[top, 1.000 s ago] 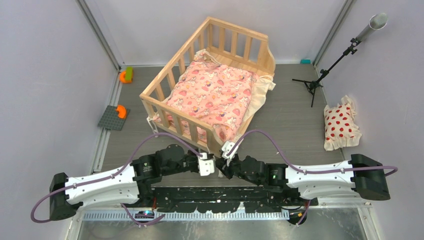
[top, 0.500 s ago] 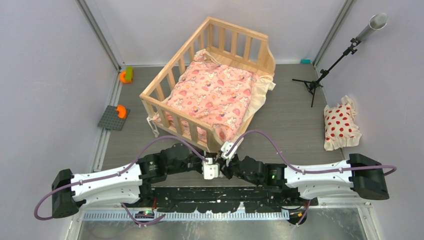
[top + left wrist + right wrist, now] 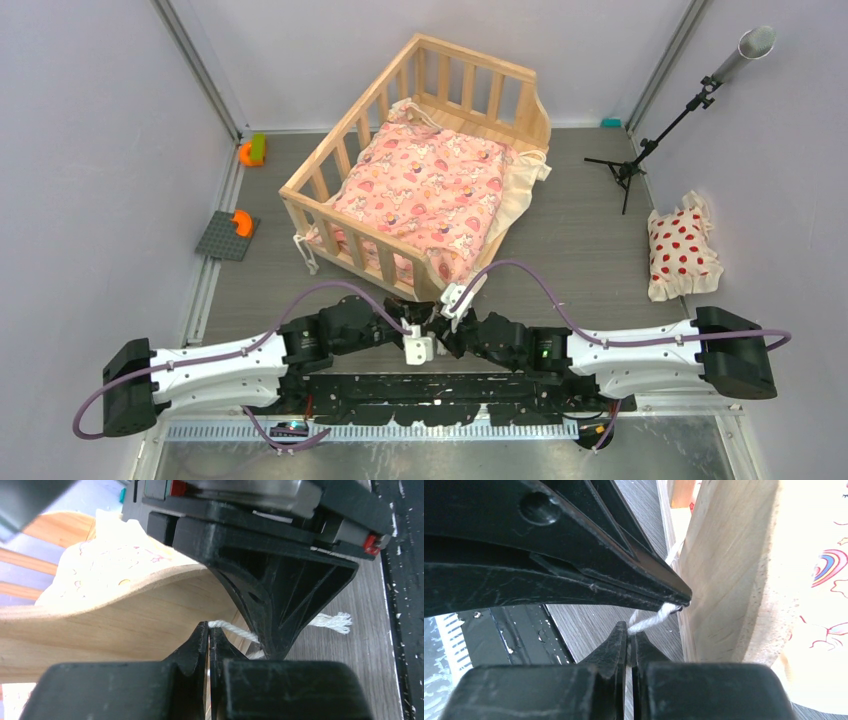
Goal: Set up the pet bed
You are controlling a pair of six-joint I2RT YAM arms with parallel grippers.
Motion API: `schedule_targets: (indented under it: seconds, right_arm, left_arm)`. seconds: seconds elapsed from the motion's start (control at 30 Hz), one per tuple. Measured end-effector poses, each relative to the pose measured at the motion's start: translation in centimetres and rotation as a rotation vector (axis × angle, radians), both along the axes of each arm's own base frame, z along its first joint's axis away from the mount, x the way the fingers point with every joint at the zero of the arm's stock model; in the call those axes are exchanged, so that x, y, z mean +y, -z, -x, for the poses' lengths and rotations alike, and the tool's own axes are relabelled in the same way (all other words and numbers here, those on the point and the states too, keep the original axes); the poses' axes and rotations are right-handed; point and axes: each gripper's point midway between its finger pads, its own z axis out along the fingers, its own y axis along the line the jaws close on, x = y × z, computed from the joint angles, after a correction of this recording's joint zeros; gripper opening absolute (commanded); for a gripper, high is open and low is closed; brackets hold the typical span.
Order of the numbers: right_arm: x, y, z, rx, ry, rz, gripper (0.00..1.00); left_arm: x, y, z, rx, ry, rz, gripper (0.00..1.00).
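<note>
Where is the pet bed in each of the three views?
Top external: pet bed, upper centre, whole.
Left wrist: its curved wooden end, left half.
Right wrist: its wooden end edge-on, right of centre.
Shared landmark: the pink cushion in it; wrist views also share the white cord.

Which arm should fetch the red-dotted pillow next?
Probably right: the white pillow with red dots lies at the table's right edge, just beyond the right arm; the left arm is opposite.
</note>
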Motion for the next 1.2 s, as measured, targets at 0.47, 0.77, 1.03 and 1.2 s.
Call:
schedule_targets:
  seconds: [0.47,0.77,1.03,1.2]
  right_arm:
    - [0.0,0.0,0.0,0.001,0.0,0.001,0.01]
    - [0.0,0.0,0.0,0.002,0.001,-0.001,0.01]
    - [0.0,-0.2,0.1,0.007,0.0,-0.009,0.01]
    - [0.0,-0.2,0.1,0.007,0.001,-0.012,0.01]
  left_arm:
    - [0.7,1.1,-0.8,0.081,-0.094,0.072,0.0]
    - [1.0,1.6,-0.6,0.162,-0.126,0.029,0.08]
    - [1.2,1.4,-0.5,0.201,-0.141,0.014,0.16]
    - [1.4,1.5,-0.6,0.205,-0.153,0.003,0.0]
